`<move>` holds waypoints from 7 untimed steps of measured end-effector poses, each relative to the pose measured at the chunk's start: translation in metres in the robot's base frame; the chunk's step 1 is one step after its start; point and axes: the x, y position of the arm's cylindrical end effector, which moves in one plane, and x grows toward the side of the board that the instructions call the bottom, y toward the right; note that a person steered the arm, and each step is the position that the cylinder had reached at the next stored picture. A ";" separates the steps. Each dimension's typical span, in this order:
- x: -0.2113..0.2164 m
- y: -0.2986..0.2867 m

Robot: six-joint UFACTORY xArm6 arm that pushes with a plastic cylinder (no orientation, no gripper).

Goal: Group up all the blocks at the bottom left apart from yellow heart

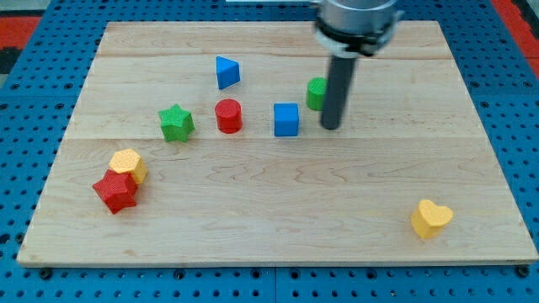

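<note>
My tip (331, 127) stands on the wooden board (278, 202), just right of the blue cube (286, 119) and in front of a green block (316, 93) that the rod partly hides. A red cylinder (228, 114) and a green star (176, 123) lie to the view's left of the cube. A blue triangle (226, 72) lies above them. A yellow hexagon (127, 163) and a red star (115, 191) touch each other at the view's bottom left. The yellow heart (431, 218) sits alone at the bottom right.
The board lies on a blue perforated table (25, 101). The arm's grey cylindrical body (355, 21) hangs over the board's top right.
</note>
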 end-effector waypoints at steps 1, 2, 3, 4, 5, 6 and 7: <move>-0.015 -0.080; -0.038 -0.123; -0.052 -0.143; -0.049 -0.157; -0.049 -0.186; -0.051 -0.211; -0.057 -0.226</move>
